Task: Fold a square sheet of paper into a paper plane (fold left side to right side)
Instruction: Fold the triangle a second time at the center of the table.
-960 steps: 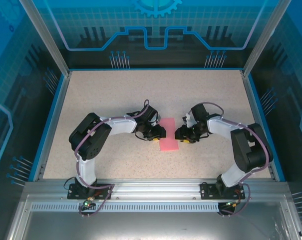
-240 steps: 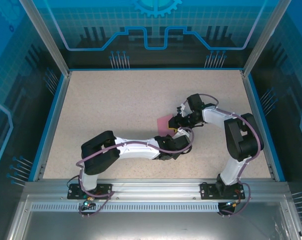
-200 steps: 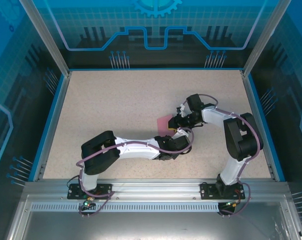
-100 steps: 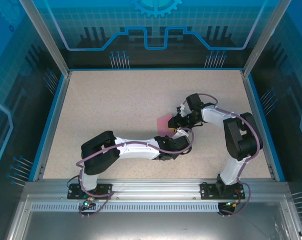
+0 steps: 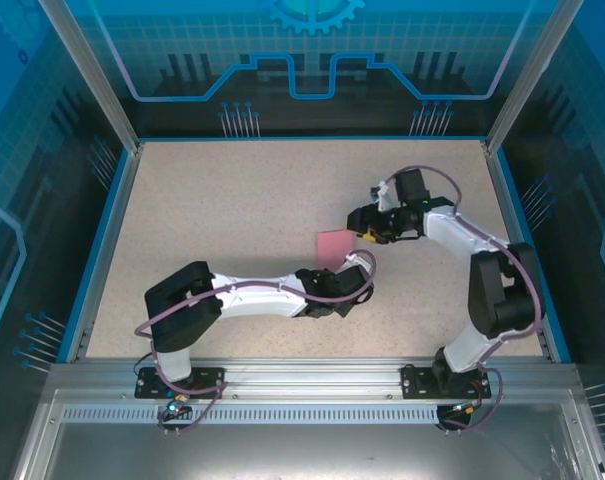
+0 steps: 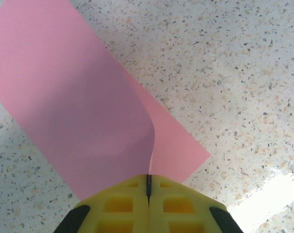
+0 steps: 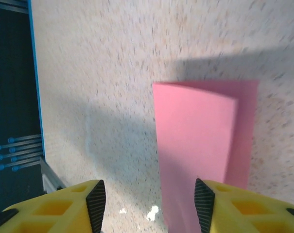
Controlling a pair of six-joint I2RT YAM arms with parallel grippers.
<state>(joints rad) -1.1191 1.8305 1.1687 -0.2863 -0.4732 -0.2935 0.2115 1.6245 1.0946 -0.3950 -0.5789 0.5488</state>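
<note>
**Top external view.**
- I count one pink sheet of paper (image 5: 332, 246), lying near the middle of the speckled surface (image 5: 222, 200).
- Two arms are in view, each with one hand.
- The left hand (image 5: 351, 268) sits at the sheet's near right corner.
- The right hand (image 5: 365, 227) is just beside the far right edge. I cannot tell from here whether it touches the sheet.

**Left wrist view.**
- One sheet (image 6: 74, 92), folded over into two layers. The lower layer lies flat on the surface (image 6: 234, 73), and the upper one curls up off it along one edge.
- Two yellow fingers (image 6: 117, 206). The left hand (image 6: 148, 180) is closed tight, with the lifted edge of the upper layer pinched between them.

**Right wrist view.**
- One sheet (image 7: 200, 126), two layers again, with the top one not quite covering the lower.
- Two yellow fingers (image 7: 64, 206). The right hand (image 7: 149, 190) stands apart with nothing clamped, and the sheet's near end runs into the gap between the fingers.
- One blue border rail (image 7: 35, 73) runs along the surface's edge on the left of the frame.
</note>
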